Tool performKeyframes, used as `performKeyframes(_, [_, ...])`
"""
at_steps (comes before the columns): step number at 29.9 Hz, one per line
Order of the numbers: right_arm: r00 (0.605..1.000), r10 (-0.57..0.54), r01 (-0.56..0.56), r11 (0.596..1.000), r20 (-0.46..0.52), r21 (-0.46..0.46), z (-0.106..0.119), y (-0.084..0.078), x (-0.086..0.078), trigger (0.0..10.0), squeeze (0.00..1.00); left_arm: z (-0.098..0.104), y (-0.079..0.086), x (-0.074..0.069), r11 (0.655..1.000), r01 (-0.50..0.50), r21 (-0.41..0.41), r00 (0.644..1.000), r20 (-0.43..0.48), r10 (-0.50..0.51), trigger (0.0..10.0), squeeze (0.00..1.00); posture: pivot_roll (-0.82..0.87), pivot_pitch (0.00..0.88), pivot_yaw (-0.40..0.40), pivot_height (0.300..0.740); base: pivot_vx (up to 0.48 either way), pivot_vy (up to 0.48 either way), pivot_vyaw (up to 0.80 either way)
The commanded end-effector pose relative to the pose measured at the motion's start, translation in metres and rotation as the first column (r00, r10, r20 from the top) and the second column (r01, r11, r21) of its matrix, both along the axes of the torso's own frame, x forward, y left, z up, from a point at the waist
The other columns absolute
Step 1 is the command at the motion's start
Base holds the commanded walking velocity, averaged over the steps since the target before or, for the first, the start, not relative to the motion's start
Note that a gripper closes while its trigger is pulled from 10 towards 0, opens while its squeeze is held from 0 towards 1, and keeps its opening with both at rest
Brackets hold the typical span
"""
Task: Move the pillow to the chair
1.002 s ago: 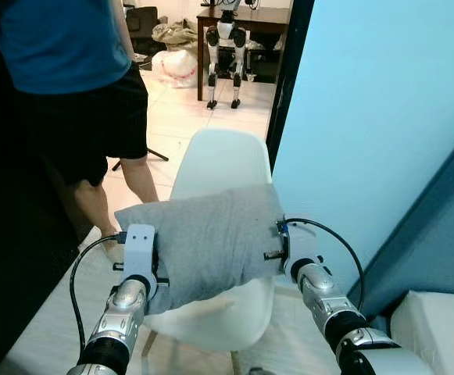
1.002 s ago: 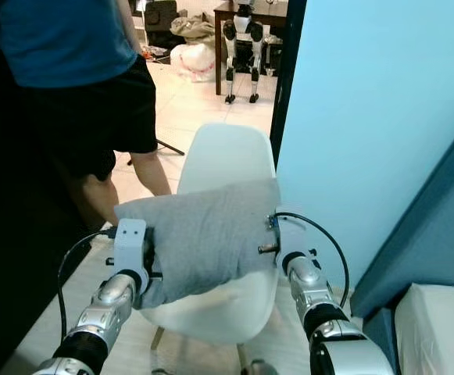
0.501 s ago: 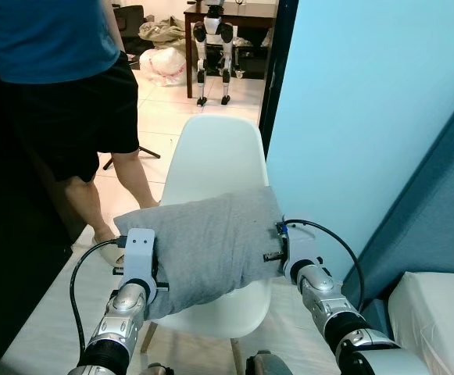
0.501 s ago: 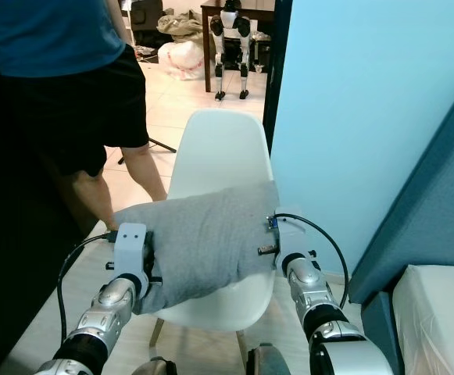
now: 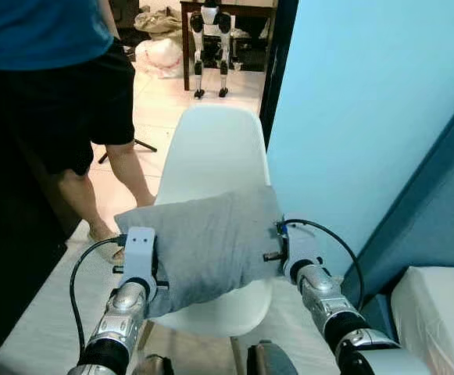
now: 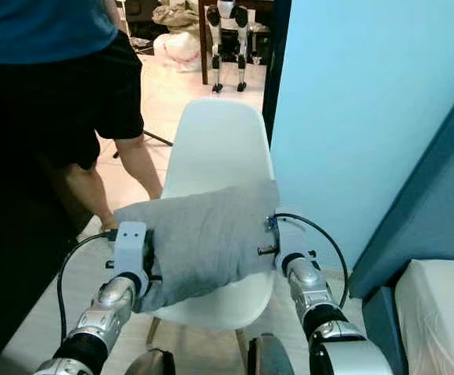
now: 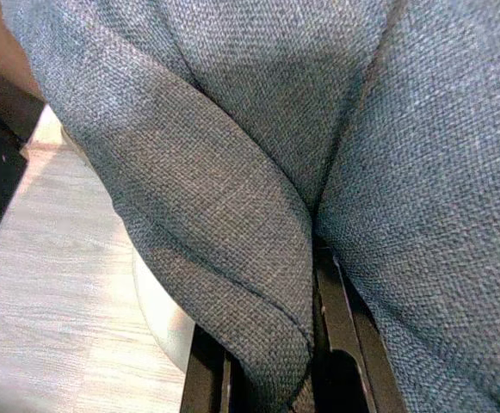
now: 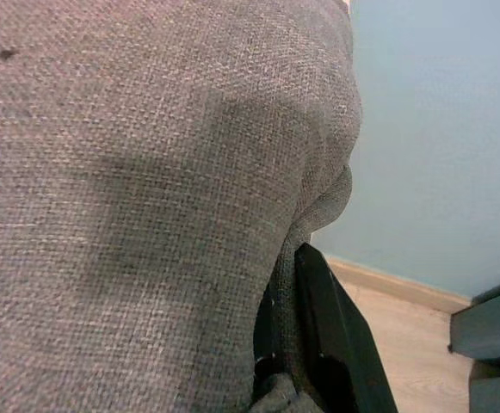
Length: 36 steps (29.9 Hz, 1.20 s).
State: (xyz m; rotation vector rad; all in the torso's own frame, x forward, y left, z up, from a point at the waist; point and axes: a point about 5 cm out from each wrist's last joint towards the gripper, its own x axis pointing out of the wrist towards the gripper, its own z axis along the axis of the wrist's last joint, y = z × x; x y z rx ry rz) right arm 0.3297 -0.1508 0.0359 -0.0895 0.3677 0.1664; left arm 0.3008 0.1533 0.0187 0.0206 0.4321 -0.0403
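Your grey woven pillow (image 5: 207,246), held level and crosswise above the seat, tilted slightly (right end higher), fabric pinched at both ends; your white moulded chair (image 5: 215,156) directly beneath, upright, backrest facing you

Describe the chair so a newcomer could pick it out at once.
Beside the light blue wall, near the dark doorway, stands the chair. It is a white moulded shell, with the grey pillow held over its seat; nothing else nearby is white and rounded.

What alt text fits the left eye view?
Two silver arms hold a grey pillow above the seat of a white chair, the left tool pinching one end and the right tool the other. A person in dark shorts stands to the left, and a blue wall is on the right.
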Motion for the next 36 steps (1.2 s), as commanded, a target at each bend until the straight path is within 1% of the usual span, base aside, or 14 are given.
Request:
performKeyframes(1, [0.998, 0.057, -0.057, 0.998, 0.009, 0.001, 0.002, 0.013, 0.001, 10.0, 0.0, 0.006, -0.01, 0.004, 0.999, 0.043, 0.006, 0.998, 0.041, -0.043, 10.0, 0.0, -0.02, 0.0, -0.042, 0.622, 0.0, 0.0, 0.0])
performKeyframes(6, [0.998, 0.064, -0.064, 0.998, 0.008, 0.002, 0.002, 0.014, 0.002, 10.0, 0.0, 0.006, -0.007, 0.004, 0.999, 0.043, 0.011, 0.998, 0.039, -0.043, 10.0, 0.0, -0.01, 0.0, -0.044, 0.622, 0.0, 0.0, 0.0])
performKeyframes(10, [0.997, 0.073, -0.074, 0.997, 0.008, 0.016, 0.001, 0.018, 0.0, 10.0, 0.0, 0.008, -0.002, 0.007, 0.998, 0.05, 0.046, 0.998, 0.041, -0.052, 10.0, 0.0, 0.0, 0.0, -0.043, 0.607, 0.0, 0.0, 0.0])
performKeyframes(18, [0.995, 0.098, -0.097, 0.995, -0.002, 0.011, -0.001, 0.023, -0.002, 10.0, 0.0, 0.011, 0.002, 0.012, 0.994, 0.074, 0.081, 0.996, 0.042, -0.077, 10.0, 0.0, -0.01, 0.007, -0.039, 0.607, 0.0, 0.0, 0.0])
performKeyframes(20, [0.991, 0.136, -0.136, 0.99, -0.002, 0.02, -0.001, 0.028, -0.002, 10.0, 0.0, 0.014, 0.009, 0.014, 0.988, 0.079, 0.129, 0.995, 0.048, -0.086, 10.0, 0.0, -0.01, 0.02, -0.031, 0.607, 0.0, 0.0, 0.0])
performKeyframes(21, [0.991, 0.136, -0.136, 0.99, -0.002, 0.02, -0.001, 0.028, -0.002, 10.0, 0.0, 0.014, 0.009, 0.014, 0.988, 0.079, 0.129, 0.995, 0.048, -0.086, 10.0, 0.0, -0.01, 0.02, -0.031, 0.607, 0.0, 0.0, 0.0])
performKeyframes(22, [0.988, 0.152, -0.153, 0.987, 0.011, 0.047, 0.002, 0.032, -0.001, 10.0, 0.0, 0.016, 0.013, 0.016, 0.986, 0.071, 0.153, 0.995, 0.052, -0.08, 10.0, 0.0, -0.01, 0.022, -0.031, 0.607, 0.0, 0.0, 0.0])
performKeyframes(25, [0.988, 0.152, -0.153, 0.987, 0.011, 0.047, 0.002, 0.032, -0.001, 10.0, 0.0, 0.016, 0.013, 0.016, 0.986, 0.071, 0.153, 0.995, 0.052, -0.08, 10.0, 0.0, -0.01, 0.022, -0.031, 0.607, 0.0, 0.0, 0.0])
performKeyframes(26, [0.987, 0.162, -0.163, 0.984, 0.022, 0.067, 0.003, 0.035, 0.0, 10.0, 0.0, 0.02, 0.021, 0.019, 0.979, 0.046, 0.198, 0.996, 0.069, -0.061, 10.0, 0.0, -0.01, 0.022, -0.031, 0.607, 0.0, 0.0, 0.0])
performKeyframes(28, [0.986, 0.162, -0.166, 0.98, 0.045, 0.109, 0.007, 0.039, 0.001, 10.0, 0.0, 0.032, 0.039, 0.026, 0.97, -0.027, 0.243, 0.994, 0.108, 0.0, 10.0, 0.0, 0.0, 0.018, -0.034, 0.607, 0.0, 0.0, 0.0])
performKeyframes(30, [0.984, 0.17, -0.174, 0.977, 0.048, 0.124, 0.008, 0.042, 0.001, 10.0, 0.0, 0.036, 0.045, 0.028, 0.962, -0.039, 0.269, 0.993, 0.122, 0.007, 10.0, 0.0, 0.0, 0.014, -0.034, 0.607, 0.0, 0.0, 0.0])
performKeyframes(33, [0.981, 0.189, -0.194, 0.971, 0.049, 0.137, 0.007, 0.046, 0.0, 10.0, 0.0, 0.038, 0.049, 0.029, 0.955, -0.046, 0.292, 0.991, 0.132, 0.007, 10.0, 0.0, 0.0, 0.011, -0.033, 0.607, 0.0, 0.0, 0.0])
performKeyframes(35, [0.98, 0.195, -0.2, 0.97, 0.051, 0.137, 0.007, 0.047, -0.001, 10.0, 0.0, 0.038, 0.05, 0.029, 0.956, -0.045, 0.29, 0.991, 0.133, 0.006, 10.0, 0.0, 0.0, 0.009, -0.034, 0.607, 0.0, 0.0, 0.0])
performKeyframes(36, [0.979, 0.196, -0.202, 0.969, 0.055, 0.142, 0.007, 0.048, -0.001, 10.0, 0.0, 0.037, 0.048, 0.028, 0.963, -0.038, 0.267, 0.991, 0.13, 0.003, 10.0, 0.0, 0.0, 0.005, -0.033, 0.607, 0.0, 0.0, 0.0])
